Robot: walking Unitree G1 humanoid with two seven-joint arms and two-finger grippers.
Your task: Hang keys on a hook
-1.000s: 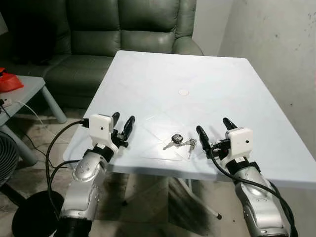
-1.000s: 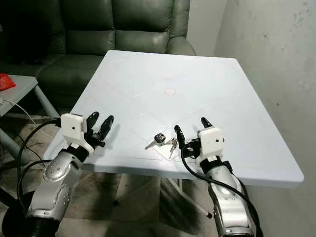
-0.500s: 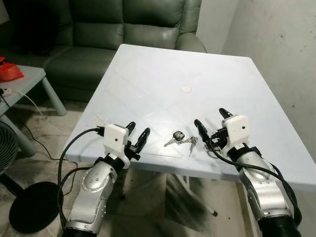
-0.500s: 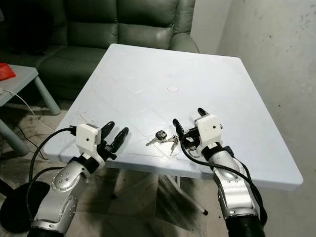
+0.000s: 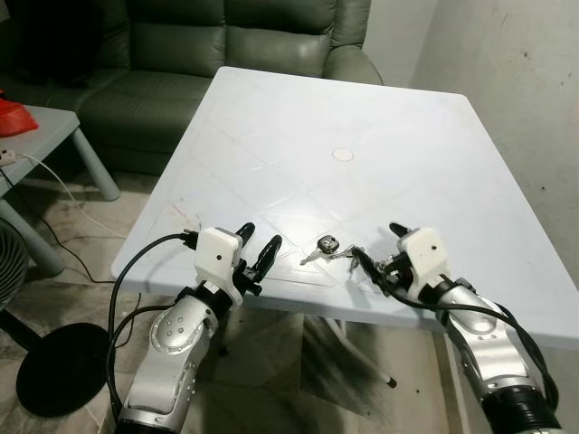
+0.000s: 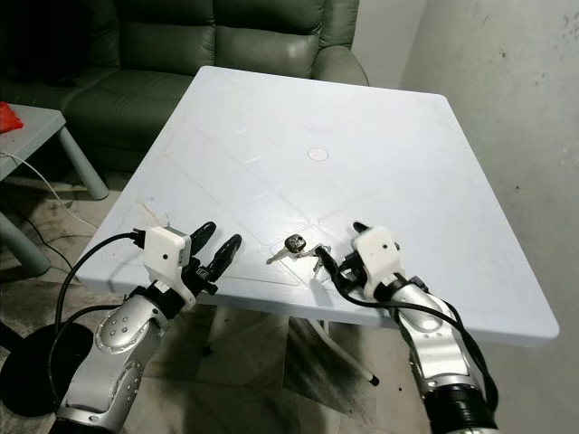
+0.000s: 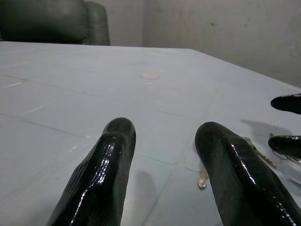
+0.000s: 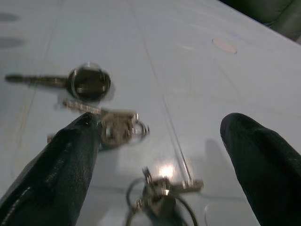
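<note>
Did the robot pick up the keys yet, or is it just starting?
Just starting. The keys lie flat on the white table, nothing lifted. The right claw is open, low beside them, ready to pinch. The left claw waits open near the table edge. Grabbing, lifting and hanging remain.

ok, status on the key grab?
Right gripper open, low over the keys on the white table. Left gripper open, idle at near edge. No hook visible. Nothing blocking.
</note>
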